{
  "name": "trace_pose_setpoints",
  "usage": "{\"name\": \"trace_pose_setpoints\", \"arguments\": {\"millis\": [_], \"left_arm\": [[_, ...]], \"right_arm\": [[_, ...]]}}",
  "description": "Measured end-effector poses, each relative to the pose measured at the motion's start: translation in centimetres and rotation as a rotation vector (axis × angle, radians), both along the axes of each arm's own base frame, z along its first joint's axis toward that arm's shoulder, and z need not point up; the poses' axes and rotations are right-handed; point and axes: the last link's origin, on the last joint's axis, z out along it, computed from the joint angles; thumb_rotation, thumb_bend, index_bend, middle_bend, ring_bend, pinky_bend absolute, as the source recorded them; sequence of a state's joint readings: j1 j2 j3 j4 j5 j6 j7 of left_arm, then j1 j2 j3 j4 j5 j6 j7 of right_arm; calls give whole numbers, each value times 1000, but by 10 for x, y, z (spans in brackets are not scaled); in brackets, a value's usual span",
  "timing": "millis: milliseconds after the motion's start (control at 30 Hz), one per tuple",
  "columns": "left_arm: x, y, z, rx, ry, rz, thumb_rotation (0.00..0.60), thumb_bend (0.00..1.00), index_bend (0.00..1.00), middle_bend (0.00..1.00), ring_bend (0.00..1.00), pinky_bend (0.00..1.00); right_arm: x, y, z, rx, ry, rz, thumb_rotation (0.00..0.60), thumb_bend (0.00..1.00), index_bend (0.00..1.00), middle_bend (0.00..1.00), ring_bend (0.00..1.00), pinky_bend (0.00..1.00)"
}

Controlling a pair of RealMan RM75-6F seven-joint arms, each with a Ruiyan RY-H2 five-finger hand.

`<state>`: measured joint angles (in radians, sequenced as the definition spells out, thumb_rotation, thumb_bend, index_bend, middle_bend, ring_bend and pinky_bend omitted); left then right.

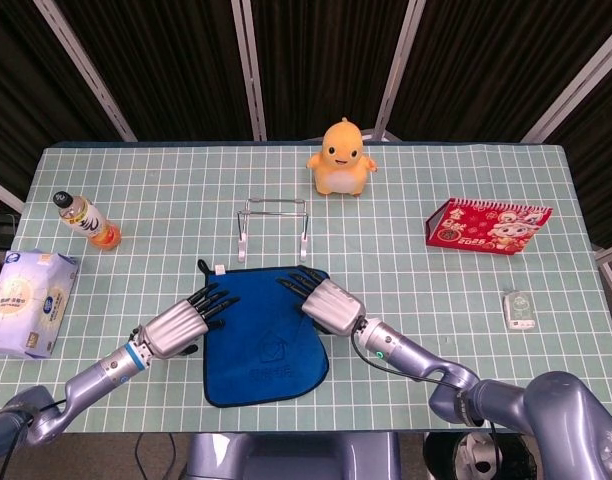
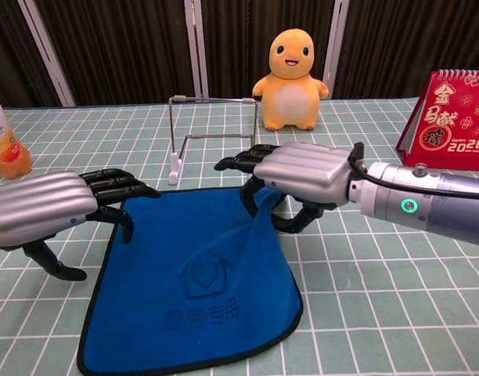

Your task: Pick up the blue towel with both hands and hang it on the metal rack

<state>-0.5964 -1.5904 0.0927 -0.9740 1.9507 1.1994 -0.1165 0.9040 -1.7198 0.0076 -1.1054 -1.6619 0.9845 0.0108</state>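
Observation:
The blue towel (image 1: 264, 340) (image 2: 194, 276) lies flat on the table in front of the metal rack (image 1: 274, 226) (image 2: 213, 135), which stands upright just behind it. My right hand (image 1: 326, 301) (image 2: 299, 173) pinches the towel's far right corner between thumb and fingers, and that edge rises off the table. My left hand (image 1: 182, 323) (image 2: 50, 209) hovers at the towel's far left corner with its fingertips over the edge. Its thumb hangs apart below, and it holds nothing.
An orange plush (image 1: 341, 158) (image 2: 291, 70) sits behind the rack. A red calendar (image 1: 488, 226) (image 2: 455, 117) stands at the right, with a small white device (image 1: 519, 310) nearer the edge. A bottle (image 1: 86, 221) (image 2: 1, 146) and a tissue pack (image 1: 31, 302) are at the left.

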Motion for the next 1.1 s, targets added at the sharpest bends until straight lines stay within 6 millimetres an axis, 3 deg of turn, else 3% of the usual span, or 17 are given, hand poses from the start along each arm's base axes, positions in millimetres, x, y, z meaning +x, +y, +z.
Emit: {"name": "trace_pose_setpoints", "arguments": {"millis": [333, 1100], "left_arm": [[-13, 4, -6, 22, -2, 30, 600, 31, 401, 0, 0, 0], [3, 12, -29, 8, -1, 28, 600, 63, 401, 0, 0, 0]], "right_arm": [[-3, 2, -2, 4, 7, -10, 600, 578, 658, 19, 0, 0], [-4, 6, 3, 0, 9, -1, 600, 578, 658, 27, 0, 0]]}}
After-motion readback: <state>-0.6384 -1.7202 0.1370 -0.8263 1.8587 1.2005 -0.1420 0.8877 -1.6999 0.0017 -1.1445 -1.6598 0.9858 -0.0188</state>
